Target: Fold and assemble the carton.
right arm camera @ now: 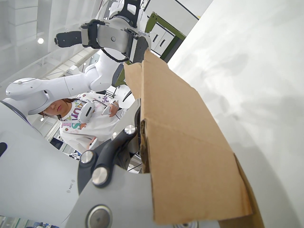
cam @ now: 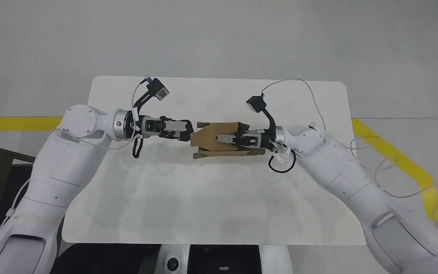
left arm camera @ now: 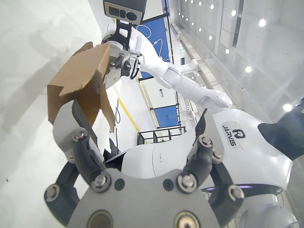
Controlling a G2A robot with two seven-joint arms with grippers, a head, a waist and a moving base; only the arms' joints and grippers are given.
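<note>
1. A brown carton (cam: 205,137) is seen in the middle of the top view, over the white table (cam: 205,205). It is only partly folded, and loose flaps are stuck out at its ends.
2. The carton is held by the right gripper (cam: 231,140). This gripper is stretched in from the right of the frame and is laid along the right half of the carton.
3. In the right wrist view, one wall of the carton (right arm camera: 180,131) is seen running into that gripper, tight against one finger (right arm camera: 114,143). The other finger is hidden behind the cardboard. The right gripper is pinched on this wall.
4. The left gripper (cam: 186,130) is found just left of the carton in the top view, right at the carton's left end.
5. The left gripper's fingers are spread wide. In the left wrist view (left arm camera: 139,107), one finger (left arm camera: 80,117) is set right at the edge of the carton's (left arm camera: 76,79) open end. The other finger (left arm camera: 203,124) is kept well apart from the cardboard.
6. In the right wrist view, the left gripper (right arm camera: 99,48) is seen at the far end of the carton. One finger (right arm camera: 140,50) is placed right at the far corner of the cardboard. Whether it is touched cannot be told.
7. In the left wrist view, the right gripper (left arm camera: 116,67) is partly hidden behind the carton's far end.
8. Whether the table is touched by the carton's underside cannot be told.
</note>
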